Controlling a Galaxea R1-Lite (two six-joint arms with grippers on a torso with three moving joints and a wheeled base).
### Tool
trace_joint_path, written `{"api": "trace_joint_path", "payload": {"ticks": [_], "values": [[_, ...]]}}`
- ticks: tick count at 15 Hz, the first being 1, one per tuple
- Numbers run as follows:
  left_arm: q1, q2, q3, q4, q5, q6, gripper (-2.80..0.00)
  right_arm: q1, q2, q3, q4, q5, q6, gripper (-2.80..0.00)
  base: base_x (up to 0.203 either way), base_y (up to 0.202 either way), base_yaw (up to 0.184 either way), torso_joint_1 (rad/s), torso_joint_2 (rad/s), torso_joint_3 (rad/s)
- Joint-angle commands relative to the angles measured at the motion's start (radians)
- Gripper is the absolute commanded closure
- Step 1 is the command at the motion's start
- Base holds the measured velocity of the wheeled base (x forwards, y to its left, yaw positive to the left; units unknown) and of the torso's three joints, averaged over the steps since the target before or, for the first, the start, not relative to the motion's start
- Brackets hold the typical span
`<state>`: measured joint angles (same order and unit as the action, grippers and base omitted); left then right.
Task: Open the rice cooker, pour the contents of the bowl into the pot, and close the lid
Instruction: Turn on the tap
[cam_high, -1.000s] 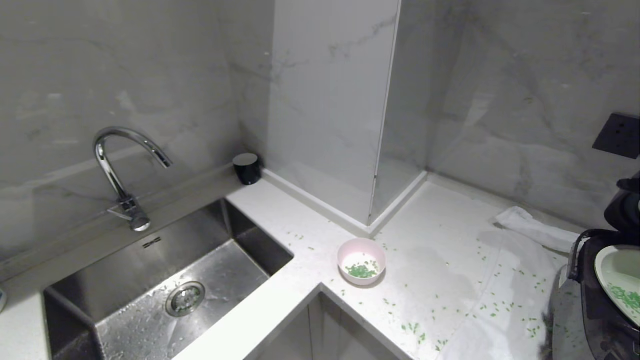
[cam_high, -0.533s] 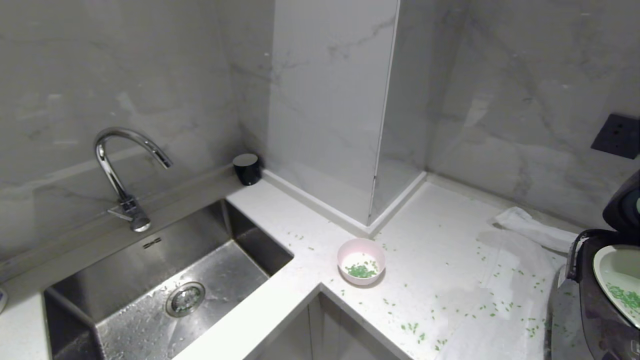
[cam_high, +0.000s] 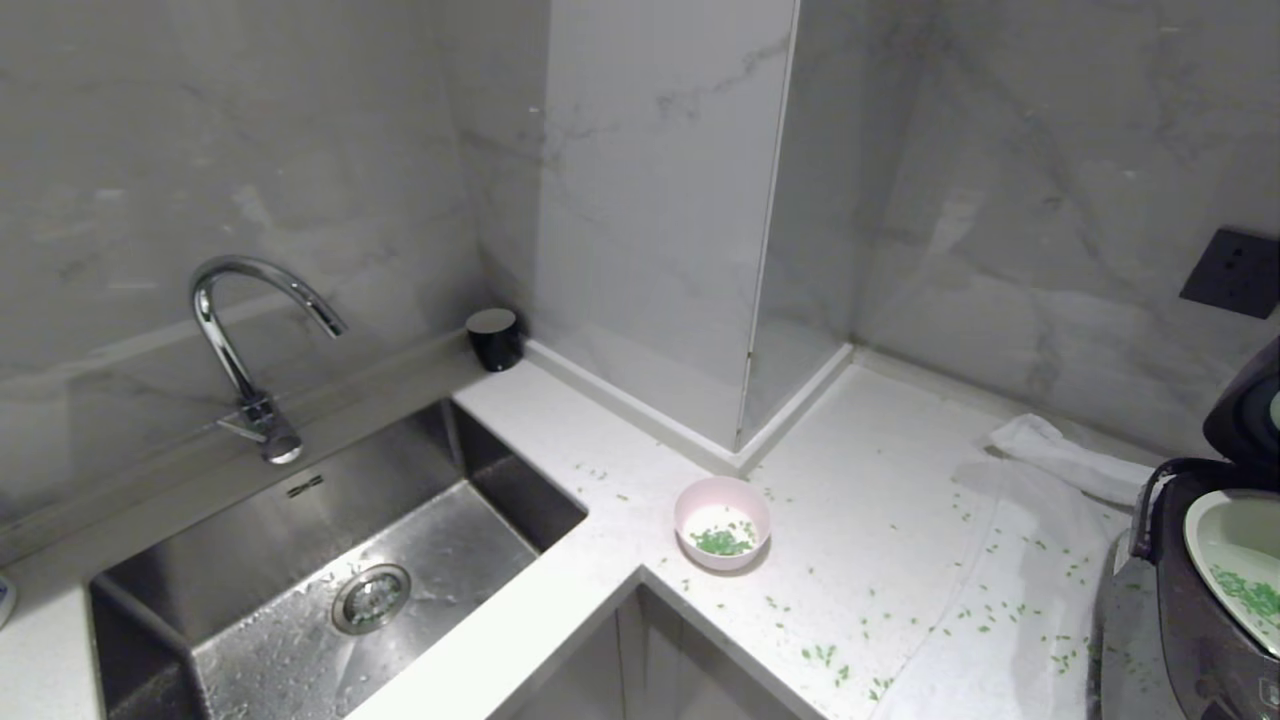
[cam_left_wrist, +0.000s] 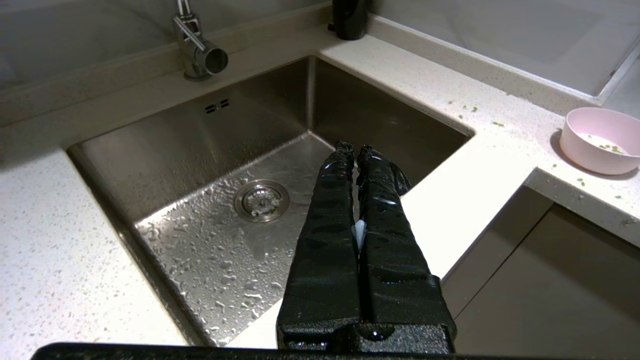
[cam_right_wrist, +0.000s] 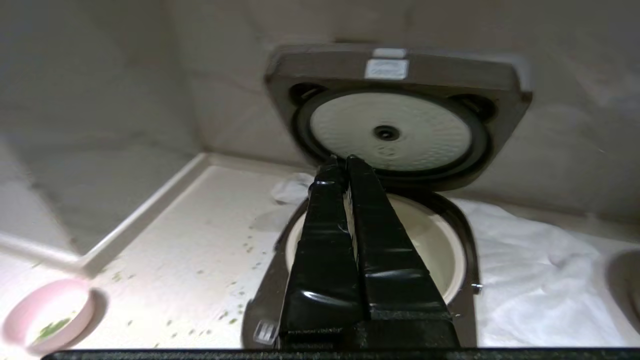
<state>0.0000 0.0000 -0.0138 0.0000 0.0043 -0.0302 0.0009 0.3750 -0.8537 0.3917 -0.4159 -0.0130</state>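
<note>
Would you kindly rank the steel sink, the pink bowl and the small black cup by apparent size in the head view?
1. Stainless steel sink, by far the largest.
2. Pale pink round bowl.
3. Small black cup, though it stands farther back, so this gap is unsure.

Pink bowl (cam_high: 722, 522) holding green grains (cam_high: 722, 543) sits upright; brown-grey cooker (cam_high: 1200, 600) stands open, lid (cam_right_wrist: 397, 112) raised.

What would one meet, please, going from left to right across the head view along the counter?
faucet → sink → black cup → pink bowl → scattered green grains → white cloth → rice cooker, lid up, at the right edge.
</note>
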Motion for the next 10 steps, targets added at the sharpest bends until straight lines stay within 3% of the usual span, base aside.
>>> {"api": "trace_joint_path", "payload": {"ticks": [1,4,7,10], "values": [[0.0,-0.002,0.0,0.002,0.0,-0.002,0.0,-0.007,-0.191,0.101,0.003,0.116,-0.015,0.0,0.0,0.0,0.0,0.0,0.0,0.0],[0.0,-0.002,0.0,0.001,0.0,-0.002,0.0,-0.005,-0.333,0.33,0.002,0.333,-0.067,0.0,0.0,0.0,0.0,0.0,0.0,0.0],[0.002,-0.002,0.0,-0.003,0.0,0.0,0.0,-0.004,-0.369,0.546,-0.068,0.419,-0.12,0.0,0.0,0.0,0.0,0.0,0.0,0.0],[0.002,-0.002,0.0,-0.005,0.0,0.0,0.0,-0.003,-0.374,0.771,-0.241,0.474,-0.16,0.0,0.0,0.0,0.0,0.0,0.0,0.0]]}}
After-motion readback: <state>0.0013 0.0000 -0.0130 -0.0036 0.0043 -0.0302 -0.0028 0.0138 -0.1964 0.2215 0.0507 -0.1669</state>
